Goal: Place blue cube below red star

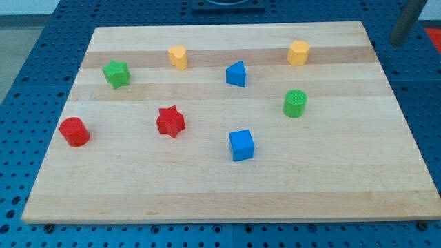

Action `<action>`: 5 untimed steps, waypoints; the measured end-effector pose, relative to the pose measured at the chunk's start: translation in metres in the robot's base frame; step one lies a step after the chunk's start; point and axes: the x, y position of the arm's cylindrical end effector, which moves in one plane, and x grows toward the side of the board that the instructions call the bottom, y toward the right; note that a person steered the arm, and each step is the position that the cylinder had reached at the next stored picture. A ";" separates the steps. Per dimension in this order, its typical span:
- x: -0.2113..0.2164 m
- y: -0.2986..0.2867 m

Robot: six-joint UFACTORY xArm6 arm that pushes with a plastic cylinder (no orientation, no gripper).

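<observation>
The blue cube (241, 145) lies on the wooden board (227, 200), below the middle and to the right of the red star (170, 121). The star lies left of the middle. The cube is about a hundred pixels right of the star and slightly lower. My rod enters at the view's top right corner, and my tip (397, 43) is just beyond the board's top right edge, far from both blocks and touching none.
A blue triangular block (236, 74) lies above the cube. A green cylinder (294, 103) is at the right, a green star (116, 74) and a red cylinder (74, 131) at the left. Two yellow blocks (178, 57) (298, 52) lie near the top.
</observation>
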 end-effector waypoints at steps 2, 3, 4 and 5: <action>0.119 -0.026; 0.171 -0.021; 0.220 -0.086; 0.254 -0.167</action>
